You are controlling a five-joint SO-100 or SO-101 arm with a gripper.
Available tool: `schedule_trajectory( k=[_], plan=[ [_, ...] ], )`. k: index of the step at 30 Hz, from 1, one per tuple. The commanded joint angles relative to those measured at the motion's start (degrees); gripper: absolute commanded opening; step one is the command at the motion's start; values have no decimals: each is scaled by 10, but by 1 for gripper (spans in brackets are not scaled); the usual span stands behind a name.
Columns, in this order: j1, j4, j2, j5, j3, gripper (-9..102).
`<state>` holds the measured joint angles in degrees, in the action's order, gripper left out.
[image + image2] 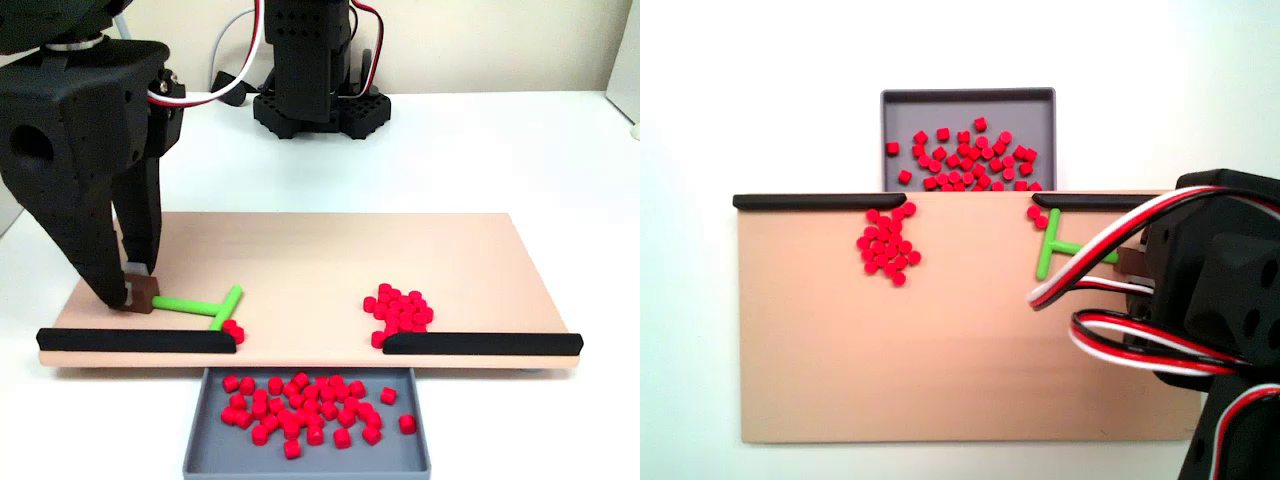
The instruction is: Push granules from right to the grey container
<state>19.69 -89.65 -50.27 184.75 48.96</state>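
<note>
While the fingers [135, 290] clamp the green stick's [200, 305] end, granules [400, 312] lie well apart

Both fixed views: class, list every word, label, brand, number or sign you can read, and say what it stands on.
None can be read in either view.
The shallow grey plastic tray, the tan rectangular board, the black strips and the green T-shaped stick are plain.
The black robot arm shows no lettering.
</note>
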Motion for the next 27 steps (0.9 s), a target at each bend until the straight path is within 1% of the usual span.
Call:
schedule_trajectory(
  k=[1,27],
  plan=[
    [-6,2,-11,180,-12,0],
    [-22,-4,-14,148,-8,0]
  ],
)
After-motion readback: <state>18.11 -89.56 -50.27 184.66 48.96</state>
